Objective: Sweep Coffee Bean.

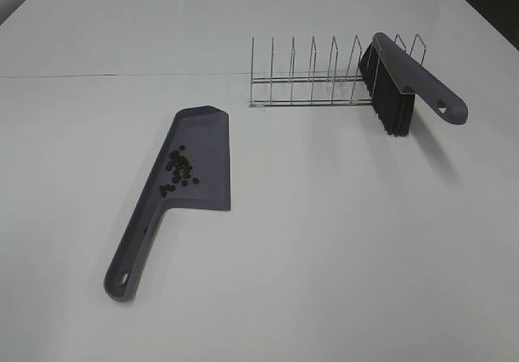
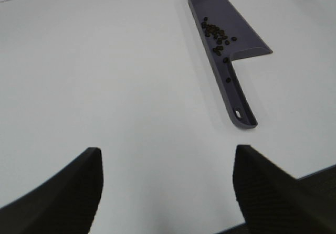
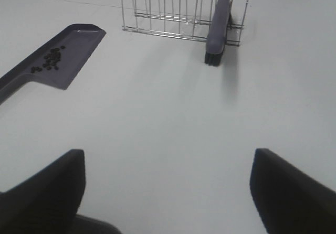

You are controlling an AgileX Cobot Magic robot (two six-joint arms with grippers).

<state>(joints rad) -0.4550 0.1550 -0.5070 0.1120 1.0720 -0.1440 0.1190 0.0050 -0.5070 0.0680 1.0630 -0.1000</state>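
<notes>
Lying heaped in the dustpan [image 1: 199, 163] at frame centre-left: the beans [image 1: 179, 168]. Hanging wide open and empty over bare tabletop [image 1: 340, 240], well short of everything: left claw [image 2: 167, 189] and right claw [image 3: 168, 189]. Leaning in the wire rack [image 1: 312, 74], upper right: the brush [image 1: 405, 74]. Standing in the way: nothing; worth keeping level, the pan.

No readable text in any view.
The dustpan [image 1: 195, 163], the brush [image 1: 405, 74], the wire rack [image 1: 312, 78] and the white table [image 1: 324, 240] carry no legible label, brand, number or sign.
</notes>
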